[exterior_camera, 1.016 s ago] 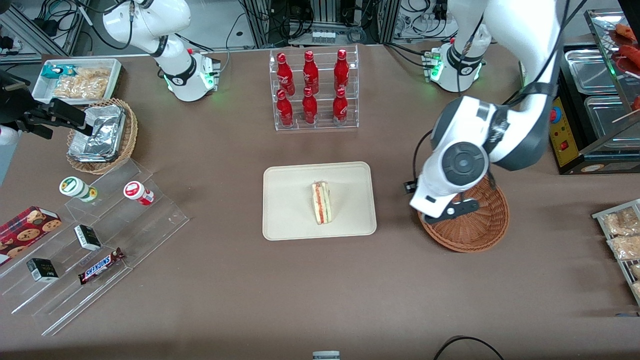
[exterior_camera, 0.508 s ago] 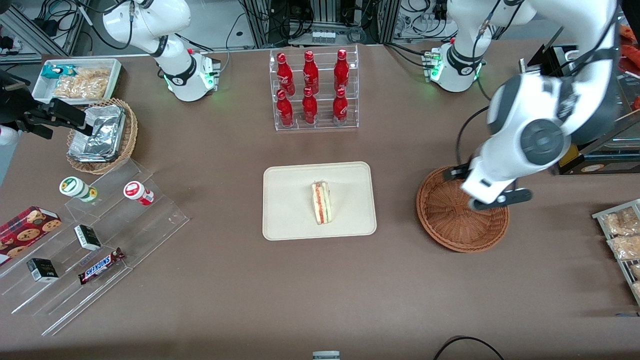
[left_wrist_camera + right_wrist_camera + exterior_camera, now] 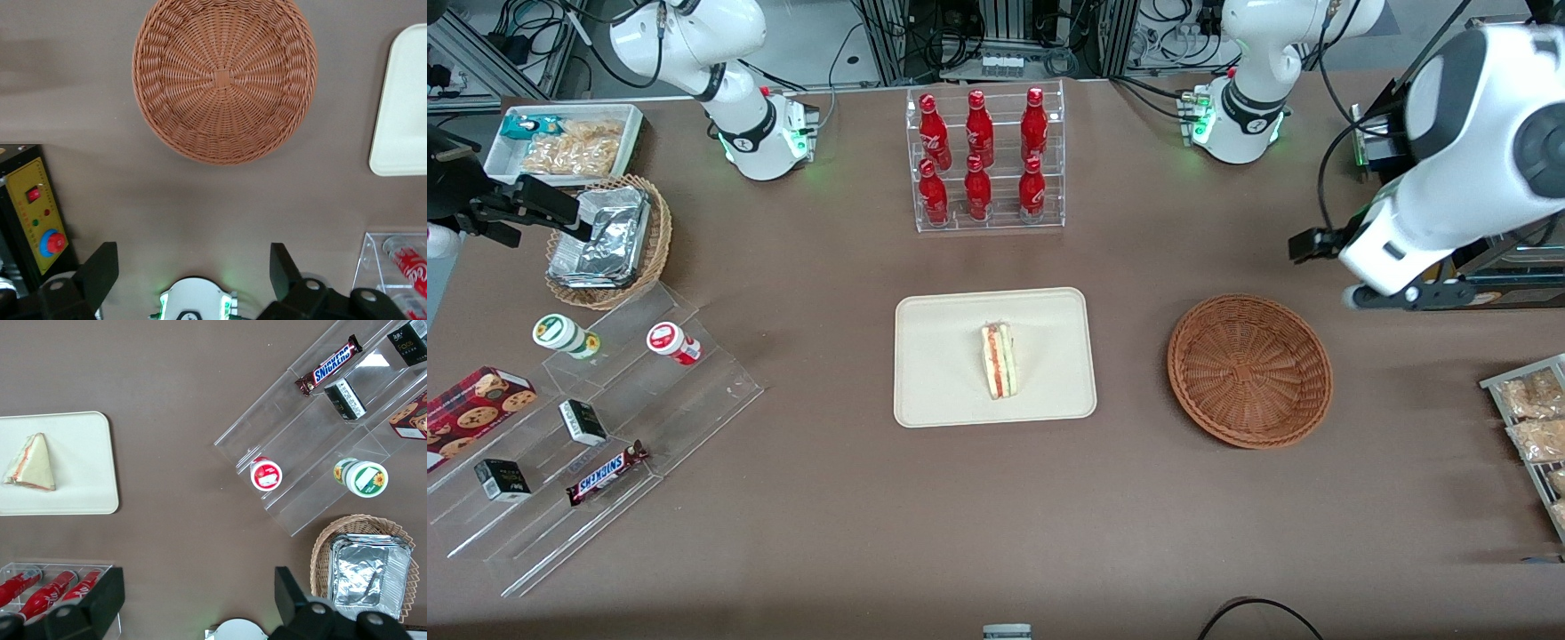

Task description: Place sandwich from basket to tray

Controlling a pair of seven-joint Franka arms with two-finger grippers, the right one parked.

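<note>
Pale sandwich (image 3: pixel 1000 360) on tray (image 3: pixel 943 391), long axis toward front camera; gripper (image 3: pixel 193 270) spread above table.

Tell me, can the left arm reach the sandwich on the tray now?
Probably yes. The sandwich lies uncovered on the tray, nothing above it. The open tool hangs empty, high toward the working arm's end, past the basket.

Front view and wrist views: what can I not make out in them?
- Gripper, above the table beside the basket, jaws open: left wrist view, jaws partly cut by the edge.
- Tray: left wrist view, cut by the edge; sandwich not shown there.
- Black boxes: front view, print too small.
</note>
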